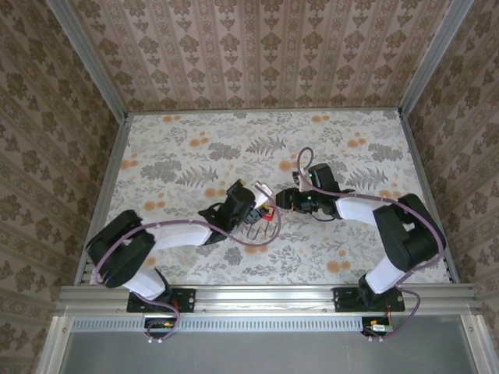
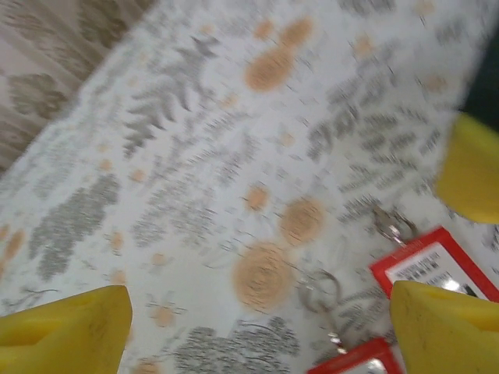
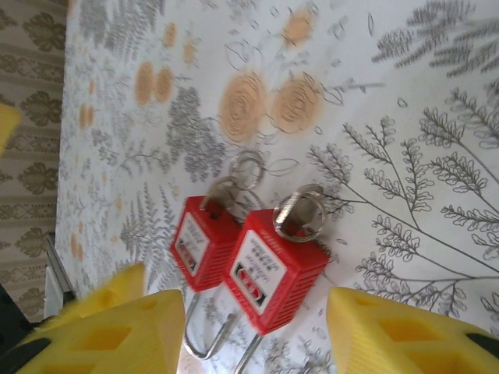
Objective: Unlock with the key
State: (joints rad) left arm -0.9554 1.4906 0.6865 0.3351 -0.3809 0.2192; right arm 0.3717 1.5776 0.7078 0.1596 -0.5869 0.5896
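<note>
Jaws both apart, gripping nothing; two red padlocks (image 3: 269, 273) on table (image 3: 405, 93).

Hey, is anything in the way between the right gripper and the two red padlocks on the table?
Nothing visible stands in the way. In the right wrist view the red padlocks lie side by side on the bare tablecloth, directly ahead of the open right gripper.

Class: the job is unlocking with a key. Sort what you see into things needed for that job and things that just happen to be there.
Needed: red padlock with its key; second red padlock with second key.
Just there: flowered table cover; patterned walls.
</note>
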